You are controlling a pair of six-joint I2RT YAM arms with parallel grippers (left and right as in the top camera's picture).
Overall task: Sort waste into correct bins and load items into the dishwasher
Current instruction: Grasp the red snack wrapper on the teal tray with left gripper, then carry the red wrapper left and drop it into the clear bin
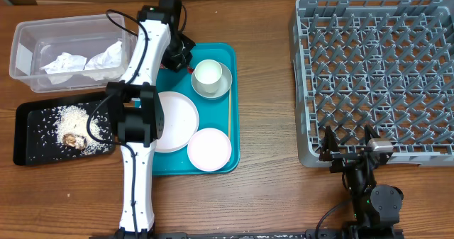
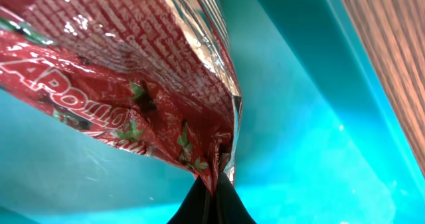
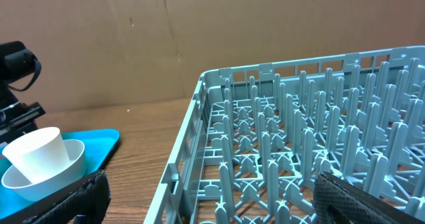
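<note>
So the left hand [image 2: 214,196] pinches the red wrapper [image 2: 133,84] by its edge over the tray [image 2: 312,117], 12 o'clock end (bin-bound, I'd guess); right hand [image 1: 349,152] waits wide open by the rack [image 1: 376,69].

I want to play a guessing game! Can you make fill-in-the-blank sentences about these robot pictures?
The left gripper pinches a ___ wrapper.
The paper cup stands inside a white ___.
Spilled rice lies on the ___ tray.
Missing words: red, bowl, black.
</note>
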